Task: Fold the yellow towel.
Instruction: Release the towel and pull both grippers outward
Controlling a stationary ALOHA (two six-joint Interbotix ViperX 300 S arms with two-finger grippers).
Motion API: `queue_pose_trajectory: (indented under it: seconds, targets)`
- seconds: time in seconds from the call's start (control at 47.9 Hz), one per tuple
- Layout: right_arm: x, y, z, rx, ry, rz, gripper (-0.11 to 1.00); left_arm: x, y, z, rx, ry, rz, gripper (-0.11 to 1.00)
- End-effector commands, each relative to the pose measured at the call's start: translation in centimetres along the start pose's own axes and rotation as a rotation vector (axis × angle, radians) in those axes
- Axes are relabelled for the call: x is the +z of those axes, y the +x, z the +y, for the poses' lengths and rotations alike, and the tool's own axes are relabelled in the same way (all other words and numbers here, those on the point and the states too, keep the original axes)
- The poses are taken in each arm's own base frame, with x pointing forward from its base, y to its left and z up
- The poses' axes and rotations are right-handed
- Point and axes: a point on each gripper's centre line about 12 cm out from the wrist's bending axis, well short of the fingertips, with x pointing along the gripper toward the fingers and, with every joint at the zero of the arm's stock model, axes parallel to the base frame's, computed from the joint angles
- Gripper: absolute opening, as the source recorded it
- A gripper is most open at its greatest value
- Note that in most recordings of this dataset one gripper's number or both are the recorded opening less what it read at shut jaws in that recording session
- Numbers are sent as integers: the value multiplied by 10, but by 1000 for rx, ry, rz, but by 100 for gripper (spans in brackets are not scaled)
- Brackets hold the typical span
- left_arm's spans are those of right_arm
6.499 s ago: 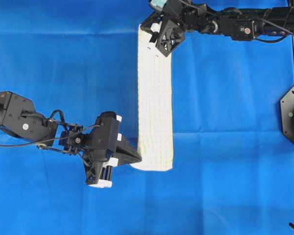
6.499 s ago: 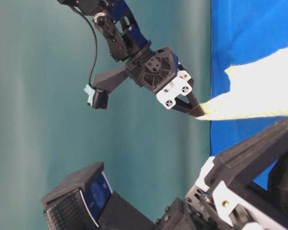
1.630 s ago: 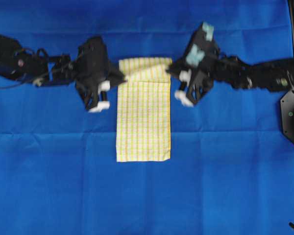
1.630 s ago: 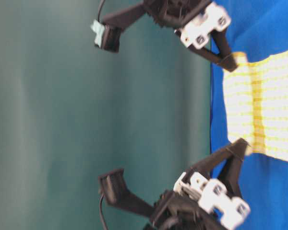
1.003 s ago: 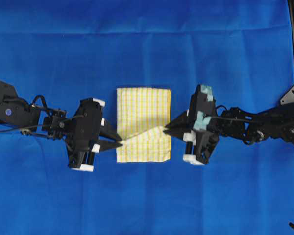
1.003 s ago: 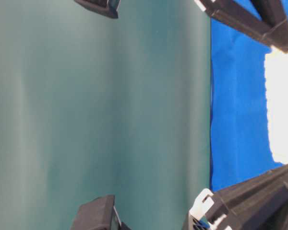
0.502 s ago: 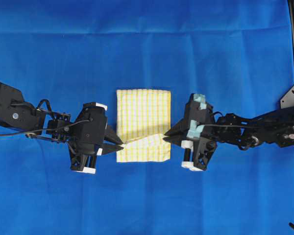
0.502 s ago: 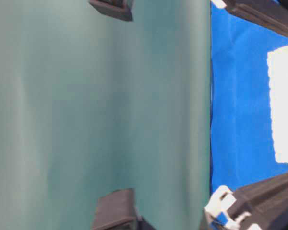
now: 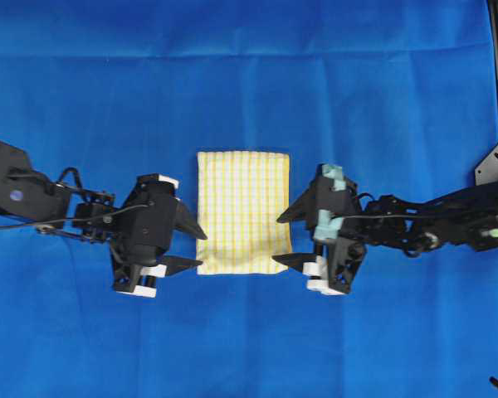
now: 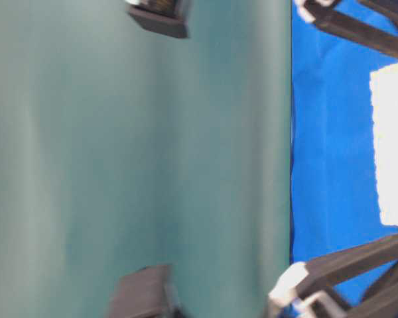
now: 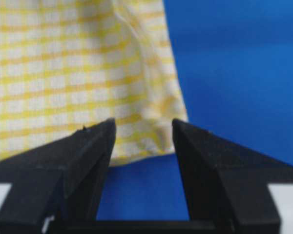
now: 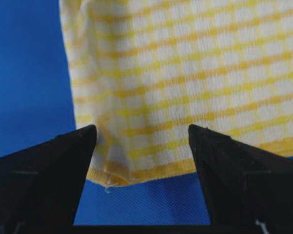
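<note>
Lab bench: blue cloth (image 9: 249, 75), teal backdrop (image 10: 132, 159)

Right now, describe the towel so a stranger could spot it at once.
A blue cloth covers the whole table. At its middle, between the two grippers, lies the towel, a flat folded rectangle. It alone is white with yellow checks and yellow hems.

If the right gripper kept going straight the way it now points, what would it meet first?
Probably the yellow towel: the right gripper stands open, aimed at the towel's near corner, which lies between its fingertips. How far above the blue cloth it sits is unclear.
</note>
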Motion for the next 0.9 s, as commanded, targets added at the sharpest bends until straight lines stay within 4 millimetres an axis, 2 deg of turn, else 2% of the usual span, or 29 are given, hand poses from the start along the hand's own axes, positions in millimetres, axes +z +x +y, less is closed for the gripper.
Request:
queue_pose_trajectory:
  seconds: [0.0,0.104,0.209,0.502,0.669,0.878]
  targets:
    - [15,-20,6,41,-10,-62,75,20,-23,-3,-9,-1,-35,41]
    - [22,-42,2,61,-26,-109,70,22,-42,-3,-12,0,-27,41]
    - [24,-68,-5,84,-46,-157,69,21,-65,-3,-14,2,-49,41]
    - [22,-138,-27,157,-74,-320,69,4,-131,-1,-20,0,-187,41]
    - [16,-163,-36,193,-127,-385,69,-9,-161,2,-15,1,-270,41]
    - [1,-173,-50,194,-130,-411,69,-32,-191,11,15,-10,-358,41]
